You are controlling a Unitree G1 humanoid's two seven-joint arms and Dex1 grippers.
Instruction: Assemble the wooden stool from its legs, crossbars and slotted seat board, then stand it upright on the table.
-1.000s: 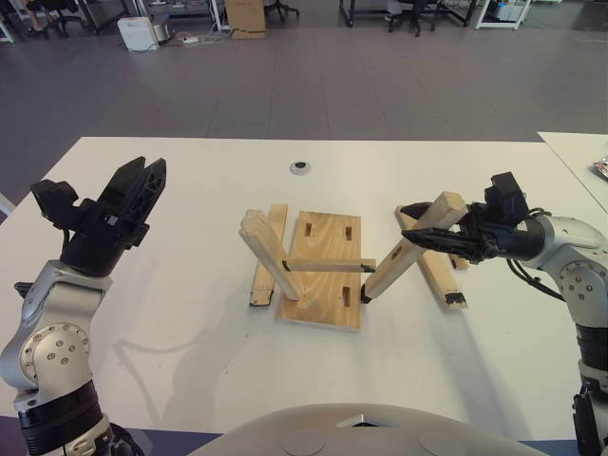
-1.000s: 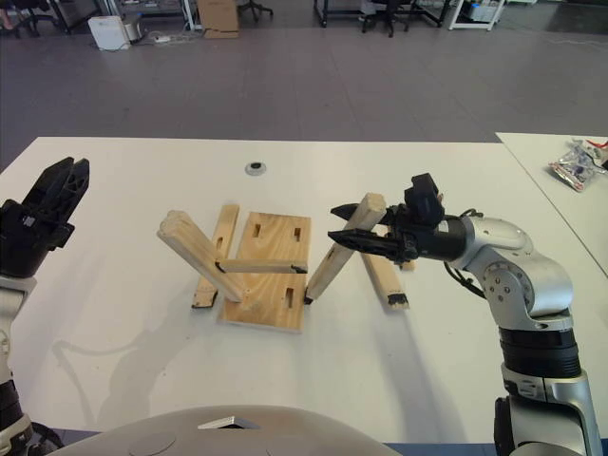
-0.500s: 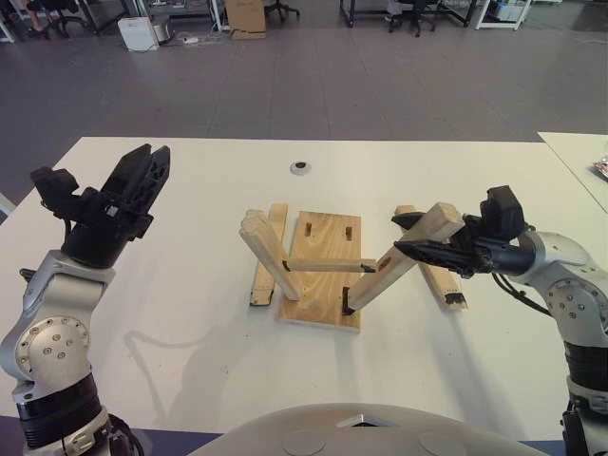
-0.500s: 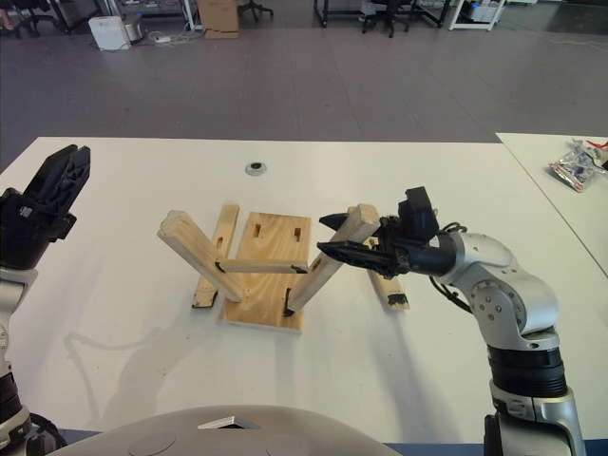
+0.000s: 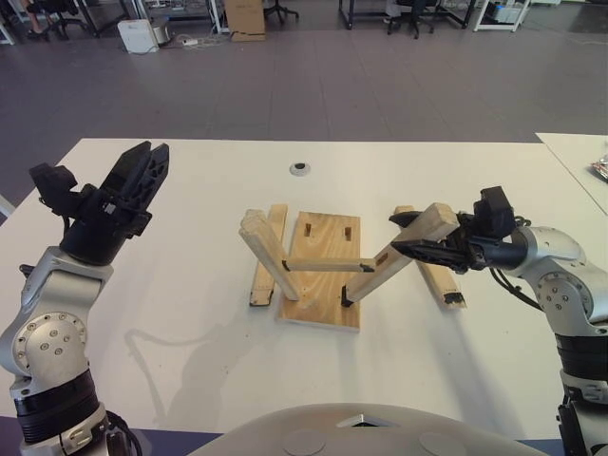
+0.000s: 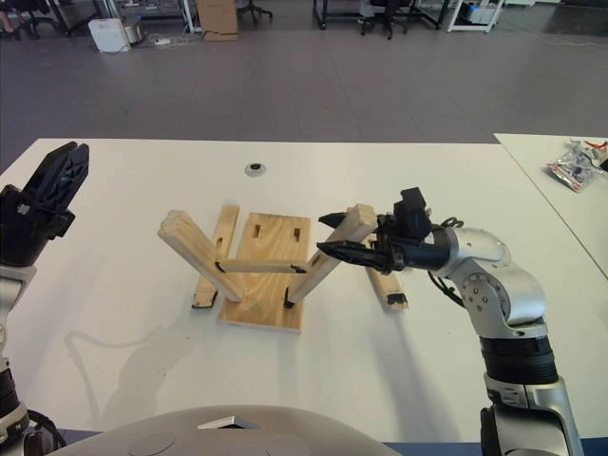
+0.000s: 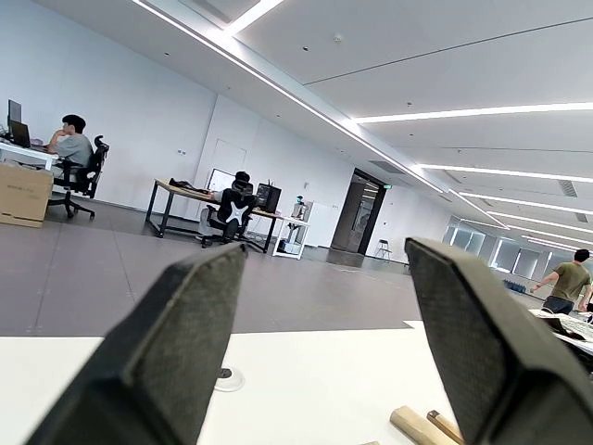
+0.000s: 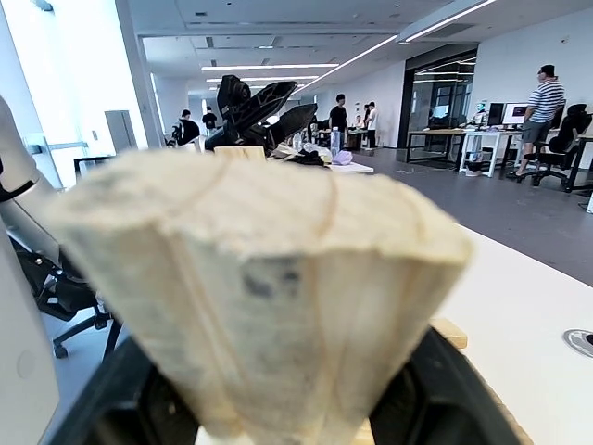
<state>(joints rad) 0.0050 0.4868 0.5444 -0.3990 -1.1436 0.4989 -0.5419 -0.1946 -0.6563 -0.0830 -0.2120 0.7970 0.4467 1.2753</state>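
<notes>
**Right tool, current state.** The right tool [image 5: 403, 234] is clamped on the upper end of the right leg [image 5: 378, 269]. The right wrist view shows the leg's end grain between the two fingers.

**Position of the work.** The seat board [image 5: 326, 249] lies flat on the worktop [image 5: 190, 228], slots facing up. The right leg's lower end rests on the board beside its near right slot [image 5: 348, 295]. A crossbar [image 5: 323, 267] is fixed only to the left leg [image 5: 270, 256], which leans the opposite way, giving a V-shaped frame over the board. Two spare pieces lie flat, one [image 5: 263, 271] just beside the board's left edge and one [image 5: 439, 279] just beside its right edge.

**Governing relation.** The gripped leg's long axis runs from the right tool down and toward the robot's left, ending at the board. The leg is therefore tilted, not upright, and its top overhangs the board's right edge. Seating the foot probably requires swinging the top toward the left.

**Left tool.** The left tool [image 5: 149, 154] hangs raised with its fingers spread, well apart from the frame. The right arm is the nearer one.
</notes>
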